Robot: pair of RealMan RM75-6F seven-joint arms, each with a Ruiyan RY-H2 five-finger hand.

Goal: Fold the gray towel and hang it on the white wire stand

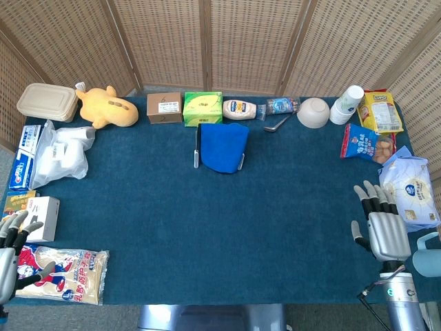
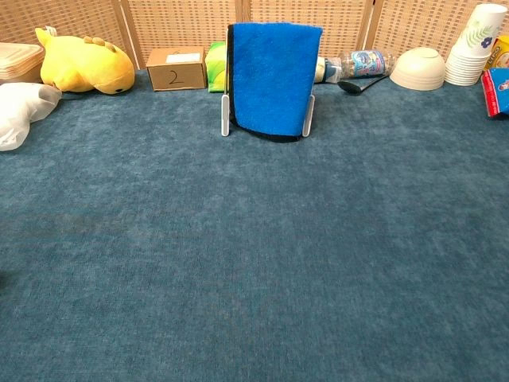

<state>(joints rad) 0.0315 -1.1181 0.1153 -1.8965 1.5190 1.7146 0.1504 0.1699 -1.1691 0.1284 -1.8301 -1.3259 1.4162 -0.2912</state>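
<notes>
Both hands — left hand [image 1: 9,254] & right hand [image 1: 383,226] — empty, fingers spread, at near table corners; folded towel [image 2: 273,76], blue not gray, drapes over wire stand [image 2: 226,111] — task looks done.

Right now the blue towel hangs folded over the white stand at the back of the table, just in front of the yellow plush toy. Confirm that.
Not quite. The blue towel does hang folded over the white stand at the back of the table, but it sits just in front of the green box, not the yellow plush toy, which lies far off to the left. The head view shows this.
</notes>
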